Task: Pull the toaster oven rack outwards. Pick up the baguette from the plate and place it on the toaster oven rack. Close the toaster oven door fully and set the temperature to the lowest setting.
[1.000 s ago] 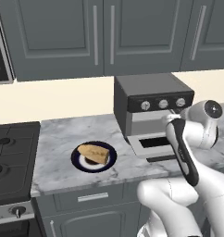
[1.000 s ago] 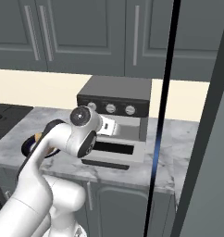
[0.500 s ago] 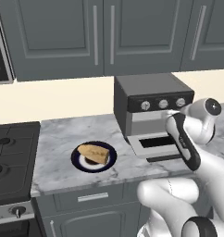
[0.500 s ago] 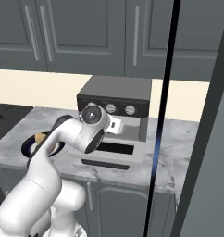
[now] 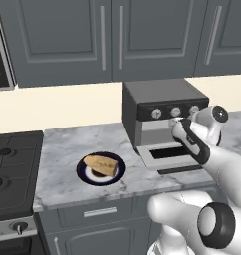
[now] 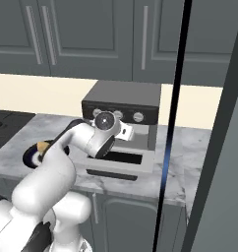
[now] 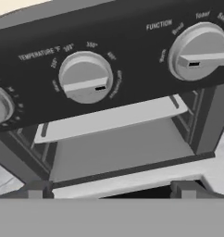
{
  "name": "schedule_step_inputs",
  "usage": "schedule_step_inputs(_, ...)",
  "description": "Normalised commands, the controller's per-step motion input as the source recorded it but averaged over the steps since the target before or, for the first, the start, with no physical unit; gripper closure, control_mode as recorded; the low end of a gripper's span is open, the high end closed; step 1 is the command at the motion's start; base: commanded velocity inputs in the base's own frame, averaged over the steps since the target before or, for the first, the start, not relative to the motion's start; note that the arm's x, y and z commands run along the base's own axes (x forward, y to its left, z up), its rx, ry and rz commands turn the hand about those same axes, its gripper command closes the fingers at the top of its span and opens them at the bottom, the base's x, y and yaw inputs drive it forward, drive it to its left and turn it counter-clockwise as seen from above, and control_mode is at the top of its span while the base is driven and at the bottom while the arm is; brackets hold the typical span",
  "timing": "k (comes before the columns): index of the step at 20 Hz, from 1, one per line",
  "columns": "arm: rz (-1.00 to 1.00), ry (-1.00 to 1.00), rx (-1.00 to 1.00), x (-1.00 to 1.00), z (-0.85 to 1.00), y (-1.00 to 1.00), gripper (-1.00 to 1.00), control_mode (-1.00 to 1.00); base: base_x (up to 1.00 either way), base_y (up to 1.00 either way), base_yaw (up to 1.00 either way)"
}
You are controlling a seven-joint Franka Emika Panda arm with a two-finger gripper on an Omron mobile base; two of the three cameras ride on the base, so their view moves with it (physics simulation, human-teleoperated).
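On the surface left of the oven (image 5: 162,114), the baguette (image 5: 100,165) lies on its plate (image 5: 82,172). Inside the oven, the rack (image 7: 109,121) spans crosswise just ahead of the open, empty gripper (image 7: 111,190), above the lowered door (image 5: 167,154).

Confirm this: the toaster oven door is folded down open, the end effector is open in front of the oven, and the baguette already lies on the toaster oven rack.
One part is wrong. The baguette lies on the plate, left of the toaster oven, as the left base view shows. The toaster oven door is down and the end effector is open in front of the oven.
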Motion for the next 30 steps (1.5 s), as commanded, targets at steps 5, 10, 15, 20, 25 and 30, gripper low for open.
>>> schedule_step_inputs(5,-0.02,0.00,0.00,0.33,-0.26,-0.07,-1.00,-1.00,0.00,0.00,0.00)
schedule_step_inputs(10,-0.09,0.00,0.01,0.26,-0.22,-0.03,-1.00,-1.00,0.00,0.00,0.00)
schedule_step_inputs(15,-0.15,0.00,0.05,0.18,-0.13,0.00,-1.00,-1.00,0.00,0.00,0.00)
schedule_step_inputs(20,-0.08,0.00,0.08,0.08,-0.12,-0.01,-1.00,-1.00,0.00,0.00,0.00)
schedule_step_inputs(25,0.00,0.00,0.04,0.10,-0.13,-0.09,-1.00,-1.00,0.00,0.00,0.00)
schedule_step_inputs(30,0.00,0.00,0.05,0.18,-0.08,-0.12,-1.00,-1.00,0.00,0.00,0.00)
